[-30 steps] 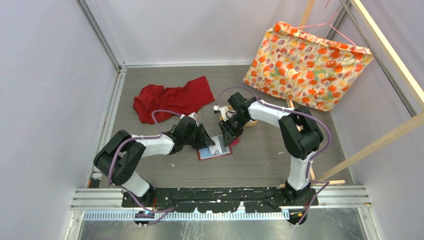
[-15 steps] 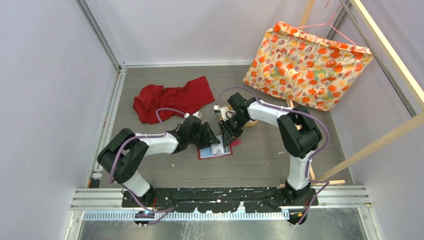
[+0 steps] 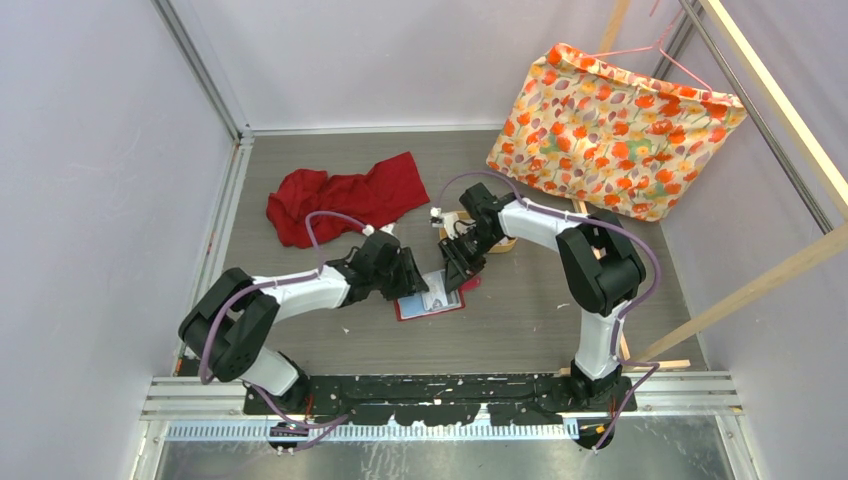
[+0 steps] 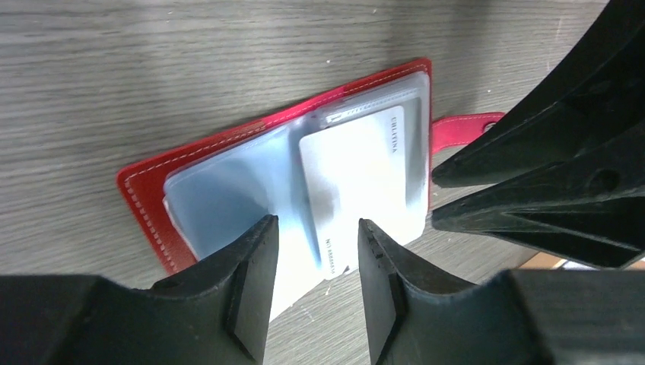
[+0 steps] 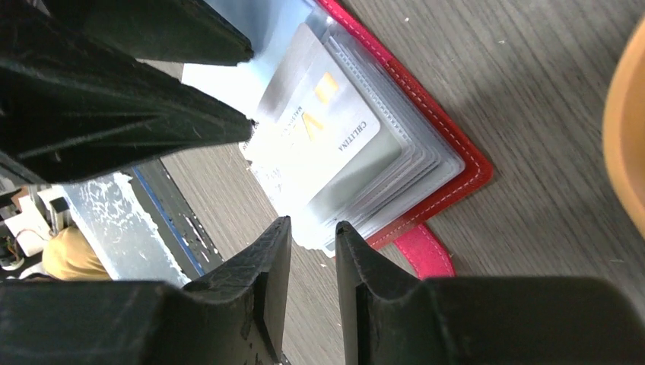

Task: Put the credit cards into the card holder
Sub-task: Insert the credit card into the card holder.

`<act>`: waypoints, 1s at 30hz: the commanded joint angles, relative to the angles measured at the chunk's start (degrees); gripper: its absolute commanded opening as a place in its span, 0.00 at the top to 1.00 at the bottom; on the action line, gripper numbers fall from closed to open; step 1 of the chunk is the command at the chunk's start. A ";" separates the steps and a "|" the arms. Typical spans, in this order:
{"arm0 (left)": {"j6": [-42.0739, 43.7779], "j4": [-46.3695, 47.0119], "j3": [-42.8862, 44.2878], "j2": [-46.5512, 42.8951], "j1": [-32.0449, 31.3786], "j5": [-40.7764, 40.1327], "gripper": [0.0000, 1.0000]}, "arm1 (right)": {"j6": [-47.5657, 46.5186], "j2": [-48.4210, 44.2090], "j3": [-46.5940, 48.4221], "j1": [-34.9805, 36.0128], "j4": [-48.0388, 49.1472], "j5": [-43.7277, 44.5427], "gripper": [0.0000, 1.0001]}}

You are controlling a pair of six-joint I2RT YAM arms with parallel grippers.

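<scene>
The red card holder [image 3: 412, 310] lies open on the table between both grippers. In the left wrist view its red cover [image 4: 144, 190] frames clear pockets, and a whitish credit card [image 4: 357, 163] sits in the right-hand pocket, its lower end sticking out. My left gripper [image 4: 316, 223] is open and empty just above the holder's near edge. My right gripper [image 5: 312, 226] is open by a narrow gap, empty, over the pocket stack's edge beside the snap tab [image 5: 426, 251]. The same card [image 5: 319, 133] shows there. Both also show from above: left gripper [image 3: 410, 280], right gripper [image 3: 452, 272].
A red cloth [image 3: 345, 200] lies at the back left. A floral bag [image 3: 615, 130] hangs at the back right. A tan wooden tray [image 3: 505, 243] sits behind the right gripper, mostly hidden by the arm; its edge shows in the right wrist view [image 5: 627, 129].
My left arm's elbow has swung left and the left gripper has shifted slightly at the holder's left side. The right gripper and the holder have stayed put.
</scene>
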 commanded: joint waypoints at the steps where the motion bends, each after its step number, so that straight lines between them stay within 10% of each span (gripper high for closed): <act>1: 2.89 -5.71 1.88 -3.56 0.08 -4.28 0.58 | -2.58 -3.28 1.57 -0.53 -1.16 -3.30 0.67; 10: 5.02 -10.45 4.52 -0.34 0.34 -5.55 0.89 | -2.55 -2.55 1.94 -0.53 -1.55 -0.77 0.78; 30: 3.94 -4.27 11.15 9.70 -0.31 7.70 0.92 | 0.33 0.90 2.00 0.99 -0.83 6.40 0.89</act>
